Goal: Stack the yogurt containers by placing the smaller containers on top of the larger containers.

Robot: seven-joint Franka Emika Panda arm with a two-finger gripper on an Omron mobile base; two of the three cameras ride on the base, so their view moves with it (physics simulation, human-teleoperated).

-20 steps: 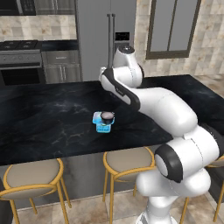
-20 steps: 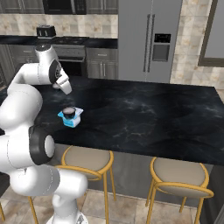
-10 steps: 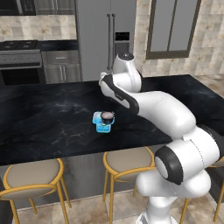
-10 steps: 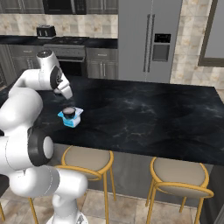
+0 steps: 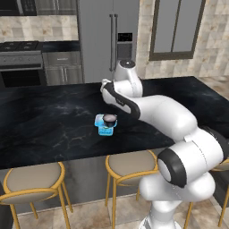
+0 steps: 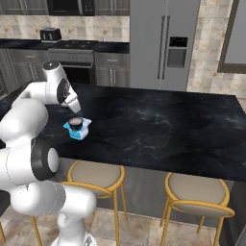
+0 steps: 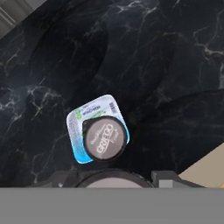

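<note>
One round cup (image 7: 104, 138) seated on blue tub (image 7: 80, 129), mid-worktop (image 5: 53, 120). Only the empty gripper's own hardware at hand view's bottom edge. Judged light, stiff-walled, slick-lidded; best held across sides, below rim.

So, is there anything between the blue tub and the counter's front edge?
No. The left base view shows bare black counter between the blue tub and the front edge.
</note>
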